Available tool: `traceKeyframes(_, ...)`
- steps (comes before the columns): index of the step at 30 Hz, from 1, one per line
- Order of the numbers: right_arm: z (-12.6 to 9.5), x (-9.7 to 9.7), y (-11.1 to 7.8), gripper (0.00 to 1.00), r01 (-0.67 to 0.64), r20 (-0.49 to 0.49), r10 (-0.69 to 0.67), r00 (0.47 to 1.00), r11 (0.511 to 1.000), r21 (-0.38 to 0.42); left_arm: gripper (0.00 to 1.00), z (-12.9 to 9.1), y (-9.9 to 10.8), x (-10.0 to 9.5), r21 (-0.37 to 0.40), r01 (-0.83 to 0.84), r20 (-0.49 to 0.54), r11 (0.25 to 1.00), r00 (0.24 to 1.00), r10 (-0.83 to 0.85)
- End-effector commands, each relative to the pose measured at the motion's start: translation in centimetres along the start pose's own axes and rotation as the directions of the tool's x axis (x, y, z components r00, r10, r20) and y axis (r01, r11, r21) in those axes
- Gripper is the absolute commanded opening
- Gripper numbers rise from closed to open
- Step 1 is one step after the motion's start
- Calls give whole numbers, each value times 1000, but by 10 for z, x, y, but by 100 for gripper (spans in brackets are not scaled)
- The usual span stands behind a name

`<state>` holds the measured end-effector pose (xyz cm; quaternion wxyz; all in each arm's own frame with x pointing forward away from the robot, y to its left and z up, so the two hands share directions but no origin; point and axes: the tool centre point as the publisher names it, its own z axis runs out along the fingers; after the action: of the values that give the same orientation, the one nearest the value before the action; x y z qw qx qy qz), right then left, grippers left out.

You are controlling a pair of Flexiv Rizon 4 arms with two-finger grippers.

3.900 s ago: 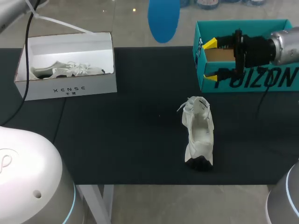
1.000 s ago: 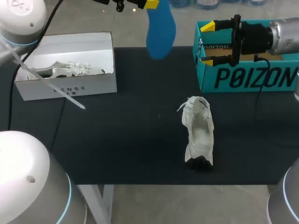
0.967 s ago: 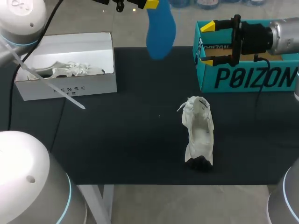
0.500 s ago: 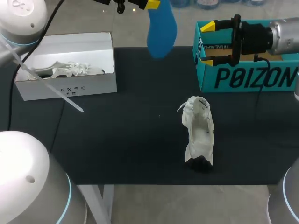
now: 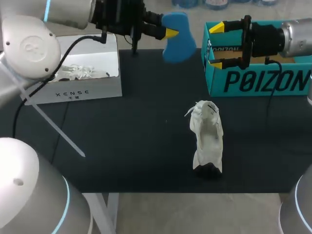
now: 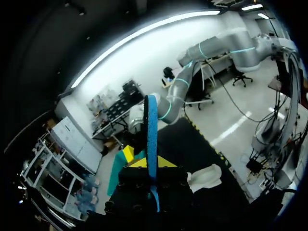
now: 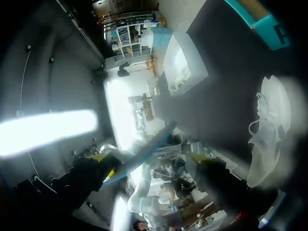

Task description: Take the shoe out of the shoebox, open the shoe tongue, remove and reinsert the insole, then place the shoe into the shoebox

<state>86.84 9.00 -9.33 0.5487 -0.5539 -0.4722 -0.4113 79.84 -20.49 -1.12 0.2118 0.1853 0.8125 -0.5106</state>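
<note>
**Step in hand:** insole is out of the shoe; reinsertion not yet begun.

- Left claw is clamped on the blue insole and holds it in the air over the far edge of the table, about 12 o'clock from table centre. In the left wrist view the insole sits edge-on between the yellow tips.
- White shoe rests on the table at about 4 o'clock from centre, well apart from both claws. Lace end points to 12 o'clock, dark end to 6 o'clock, opening upward. Cannot tell how far back the tongue is folded.
- Right claw has its fingers spread wide with nothing between them. It hovers at the left end of the teal shoebox, which sits at 2 o'clock.
- White box at 10 o'clock holds another shoe.

**Next move (judgement):**
- Carry the insole right, to between the open fingers of the right claw.
- Turn it flat and line its length up with the shoe.
- Feed the leading end into the opening toward the lace end.
- The insole looks thin and likely bends, so a shallow entry angle seems wise.
- The shoe is unrestrained and may slide. The left claw, once free, could steady it or hold the tongue back.
</note>
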Motion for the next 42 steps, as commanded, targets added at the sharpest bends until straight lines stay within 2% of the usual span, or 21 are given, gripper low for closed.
traceKeyframes(1,1,0,1,100,0,2,0,1000,1000,0,0,6,11,19,64,-180,94,982,980,173)
traceKeyframes(7,1,0,1,100,0,2,0,1000,1000,0,0,23,21,29,18,-199,114,980,974,196)
traceKeyframes(17,1,0,1,100,0,2,0,1000,1000,0,0,55,11,30,-25,-286,53,958,956,287)
traceKeyframes(23,1,0,1,100,0,2,0,1000,1000,0,0,61,6,24,-38,-324,31,945,945,325)
traceKeyframes(33,1,0,1,100,0,2,0,1000,1000,0,0,64,-8,6,-115,-434,-39,894,901,432)
traceKeyframes(42,1,0,1,100,0,2,0,1000,1000,0,0,84,-13,8,-92,-459,-68,884,888,455)
